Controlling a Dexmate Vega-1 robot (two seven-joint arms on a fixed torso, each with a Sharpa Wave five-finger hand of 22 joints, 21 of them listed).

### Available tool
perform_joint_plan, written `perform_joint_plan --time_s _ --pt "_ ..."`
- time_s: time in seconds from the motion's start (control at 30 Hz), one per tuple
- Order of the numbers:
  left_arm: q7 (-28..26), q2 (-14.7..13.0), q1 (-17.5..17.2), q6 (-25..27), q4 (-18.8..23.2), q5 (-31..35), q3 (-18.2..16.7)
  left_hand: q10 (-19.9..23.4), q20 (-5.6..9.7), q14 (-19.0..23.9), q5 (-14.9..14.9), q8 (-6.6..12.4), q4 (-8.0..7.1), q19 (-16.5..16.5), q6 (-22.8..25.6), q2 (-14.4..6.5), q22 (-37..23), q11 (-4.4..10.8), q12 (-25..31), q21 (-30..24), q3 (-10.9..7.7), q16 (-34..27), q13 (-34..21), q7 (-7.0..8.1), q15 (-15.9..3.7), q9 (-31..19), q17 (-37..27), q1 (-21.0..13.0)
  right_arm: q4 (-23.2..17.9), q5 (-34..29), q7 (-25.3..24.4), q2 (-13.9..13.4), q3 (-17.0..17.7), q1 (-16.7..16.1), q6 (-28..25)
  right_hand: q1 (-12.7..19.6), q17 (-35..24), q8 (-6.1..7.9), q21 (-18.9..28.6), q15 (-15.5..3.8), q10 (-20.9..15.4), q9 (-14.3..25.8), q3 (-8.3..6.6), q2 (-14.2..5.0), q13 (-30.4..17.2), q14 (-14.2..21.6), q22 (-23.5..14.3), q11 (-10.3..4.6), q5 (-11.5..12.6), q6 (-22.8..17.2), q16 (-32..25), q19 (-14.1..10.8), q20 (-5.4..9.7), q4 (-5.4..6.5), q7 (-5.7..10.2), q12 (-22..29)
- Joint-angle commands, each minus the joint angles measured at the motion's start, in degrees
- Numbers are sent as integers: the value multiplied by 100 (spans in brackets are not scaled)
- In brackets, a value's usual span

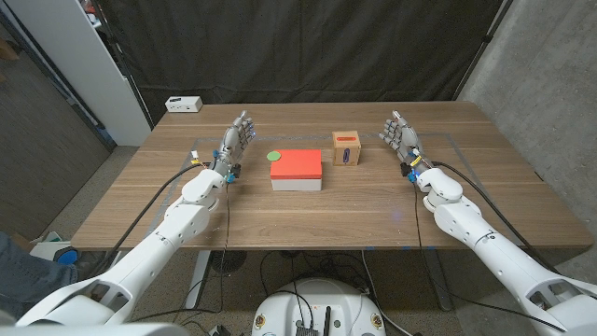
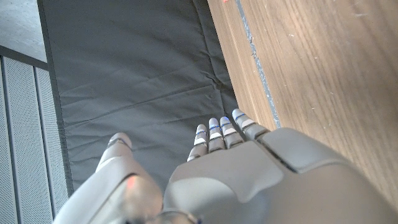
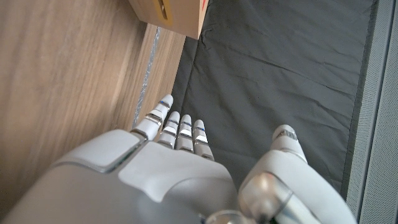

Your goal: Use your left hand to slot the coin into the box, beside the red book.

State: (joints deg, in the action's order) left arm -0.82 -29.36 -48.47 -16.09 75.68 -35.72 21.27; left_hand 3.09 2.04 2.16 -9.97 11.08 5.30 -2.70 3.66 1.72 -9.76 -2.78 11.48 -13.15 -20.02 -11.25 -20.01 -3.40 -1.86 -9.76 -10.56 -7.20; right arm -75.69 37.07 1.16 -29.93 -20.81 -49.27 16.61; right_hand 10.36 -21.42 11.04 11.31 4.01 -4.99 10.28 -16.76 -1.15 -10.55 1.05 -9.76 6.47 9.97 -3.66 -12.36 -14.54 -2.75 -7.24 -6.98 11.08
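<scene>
No writing can be read on anything here. The green coin (image 1: 273,156) lies on the desk (image 1: 308,213), just beside the far left corner of the red book (image 1: 298,165), which sits on a white block mid-desk. The small cardboard box (image 1: 346,147), with a dark slot in its front, stands just off the book's far right corner. The left hand (image 1: 234,142) hovers near the coin, fingers apart, holding nothing; the right hand (image 1: 402,136) likewise, to the right of the box. A white device (image 1: 184,104) sits at the desk's far left corner.
</scene>
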Motion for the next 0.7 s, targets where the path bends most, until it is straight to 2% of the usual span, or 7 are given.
perform_joint_plan --time_s 0.03,0.3,0.4,0.47,0.53,0.63,0.7 --pt "-292 -116 -181 7 428 191 -10 79 388 75 -38 29 16 -71 54 -22 -24 -27 36 -18 -36 -40 16 -40 9 -27 -8 -60 -325 -127 -337 -133 58 -229 -50 39 -7 43 25 6 -46 30 -49 -1 -28 18 -28 24 37 -62 -30 -74 8 -13 -331 48" --pt "-519 -263 -386 36 738 230 -149 192 297 196 -41 43 72 -224 186 -67 -29 -9 54 -34 -76 -56 121 -12 11 -27 -1 -82 -555 -248 -504 -238 97 -348 -50 67 4 45 27 1 -69 30 -66 -26 -29 51 -28 -1 34 -81 -39 -95 15 -35 -309 49" --pt "-903 -370 -590 149 1024 333 -272 348 -56 778 -37 17 137 -1016 368 -127 -119 100 54 -291 -114 -224 383 66 -2 -33 -80 28 -603 -277 -557 -251 111 -388 -36 78 7 47 28 -17 -92 30 -72 -37 -30 69 -28 -5 33 -91 -45 -103 6 -42 -296 55" --pt "-1026 -381 -642 199 1096 350 -312 435 -74 1247 -36 17 94 -1435 461 -185 -263 127 70 -531 -94 -459 506 128 -76 -38 -261 219 -620 -268 -575 -248 119 -400 -47 83 9 47 31 -22 -100 30 -75 -42 -30 78 -28 -8 32 -93 -48 -114 6 -45 -295 57" --pt "-1191 -419 -732 260 1203 372 -381 557 -75 1956 -38 13 119 -1812 512 -262 -476 149 103 -834 -90 -876 616 139 -94 -41 -557 307 -618 -281 -573 -251 117 -411 -31 91 11 50 32 -11 -102 31 -80 -50 -31 96 -28 -17 31 -105 -54 -121 2 -51 -291 55" --pt "-1605 -518 -899 584 1502 437 -492 1135 -95 3939 -32 34 383 -3051 820 -203 -1174 108 184 -1848 -147 -2082 745 116 -311 -48 -1142 137 -622 -263 -596 -225 123 -434 -24 98 14 57 40 -17 -120 31 -84 -57 -32 124 -29 -22 29 -128 -64 -145 -4 -56 -289 59" --pt "-1864 -632 -1017 897 1728 447 -582 1765 -26 4793 -22 77 464 -3589 1159 -103 -1667 100 335 -2431 -203 -2742 716 146 -528 -56 -1439 -118 -653 -283 -628 -226 120 -463 -21 102 15 59 41 0 -139 31 -87 -62 -32 139 -29 -21 28 -135 -70 -153 -7 -59 -290 65"
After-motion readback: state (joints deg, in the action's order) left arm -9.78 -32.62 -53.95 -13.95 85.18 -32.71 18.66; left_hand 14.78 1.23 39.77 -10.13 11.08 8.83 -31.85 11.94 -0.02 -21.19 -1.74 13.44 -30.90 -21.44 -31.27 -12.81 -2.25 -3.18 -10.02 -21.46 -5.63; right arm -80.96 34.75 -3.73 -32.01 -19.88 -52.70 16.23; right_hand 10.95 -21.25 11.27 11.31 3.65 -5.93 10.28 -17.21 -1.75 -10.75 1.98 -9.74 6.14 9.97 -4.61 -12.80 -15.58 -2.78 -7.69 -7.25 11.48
